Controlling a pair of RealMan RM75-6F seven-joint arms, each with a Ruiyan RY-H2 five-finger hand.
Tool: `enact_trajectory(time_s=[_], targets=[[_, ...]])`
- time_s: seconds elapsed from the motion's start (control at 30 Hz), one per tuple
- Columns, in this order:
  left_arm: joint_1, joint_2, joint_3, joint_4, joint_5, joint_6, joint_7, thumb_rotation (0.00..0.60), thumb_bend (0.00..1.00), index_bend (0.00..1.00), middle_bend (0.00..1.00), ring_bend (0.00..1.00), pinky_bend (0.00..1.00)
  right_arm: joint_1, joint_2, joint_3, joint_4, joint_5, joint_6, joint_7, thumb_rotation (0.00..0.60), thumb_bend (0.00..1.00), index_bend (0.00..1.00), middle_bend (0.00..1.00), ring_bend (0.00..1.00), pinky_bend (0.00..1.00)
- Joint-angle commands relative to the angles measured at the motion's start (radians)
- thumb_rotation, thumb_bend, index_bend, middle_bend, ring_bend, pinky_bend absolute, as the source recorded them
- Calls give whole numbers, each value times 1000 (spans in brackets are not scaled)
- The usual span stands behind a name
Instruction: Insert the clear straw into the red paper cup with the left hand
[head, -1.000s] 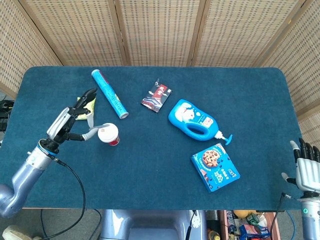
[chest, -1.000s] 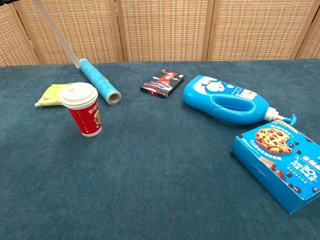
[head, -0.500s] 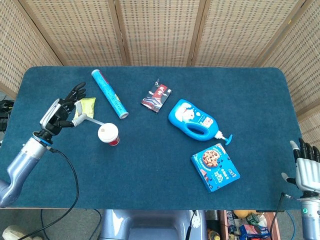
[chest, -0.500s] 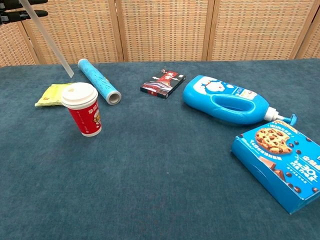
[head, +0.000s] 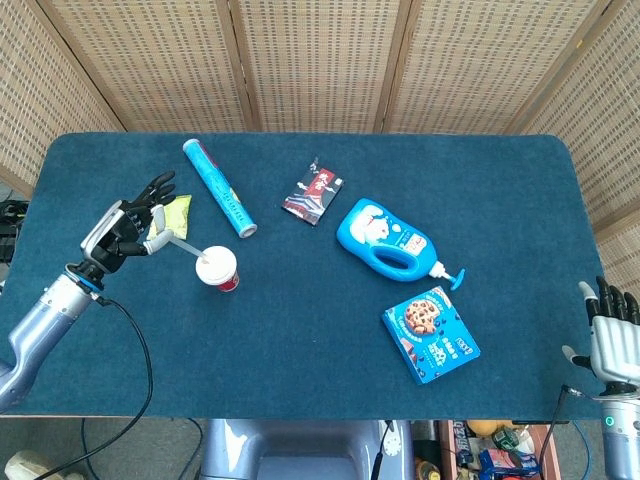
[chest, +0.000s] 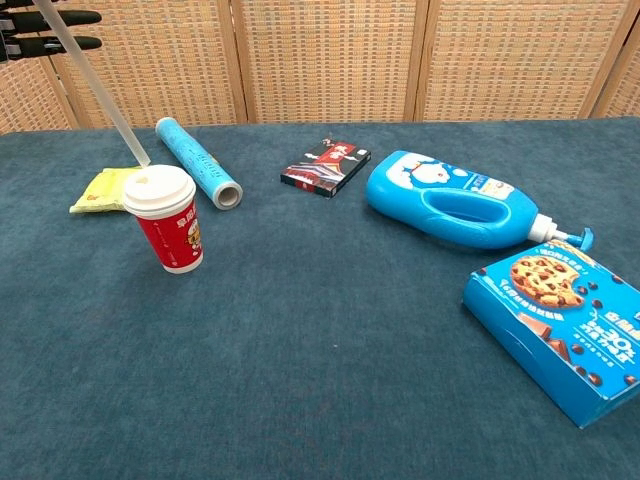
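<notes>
the left hand (head: 128, 230) grasps the clear straw (head: 183, 246) at its upper end, the straw slanting down toward the red paper cup (head: 217, 269). compared with half a second ago, the straw's lower tip has swung in from beside the cup to sit right at the back edge of the white lid (chest: 158, 188); in the chest view the tip (chest: 143, 162) appears at the lid's rim, though whether it touches cannot be told. a second ago the hand was slightly higher and nearer the cup, so it has pulled back and re-aimed. the straw is not yet in the cup, which stands upright on the blue worktop (head: 300, 340), just beside a yellow packet (chest: 104, 188). the likely next need is to bring the tip over the lid's opening. the right hand (head: 610, 330) hangs released at the far edge, fingers apart.
</notes>
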Motion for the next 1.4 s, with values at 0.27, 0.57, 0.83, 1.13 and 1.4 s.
enact_trajectory(time_s=[0.27,0.57,0.83,1.13,1.4], targets=[[14,9,-18,7,4,-13,22,600,501,658,0,0,0,0,2,1,2,1,-1,5,600,0,0,0,0,0],[19,-1,-29,19,12,-34,22,600,501,658,0,0,0,0,2,1,1,1,-1,4,600,0,0,0,0,0],[16,-35,-38,40,11,-44,34,600,500,658,0,0,0,1,2,2,4,4,-3,6,600,0,0,0,0,0],[22,-53,-46,63,20,-31,29,600,501,658,0,0,0,0,2,2,6,5,-4,8,600,0,0,0,0,0],[18,-61,-47,71,27,-45,16,600,501,658,0,0,0,1,2,1,6,6,-4,6,600,0,0,0,0,0]])
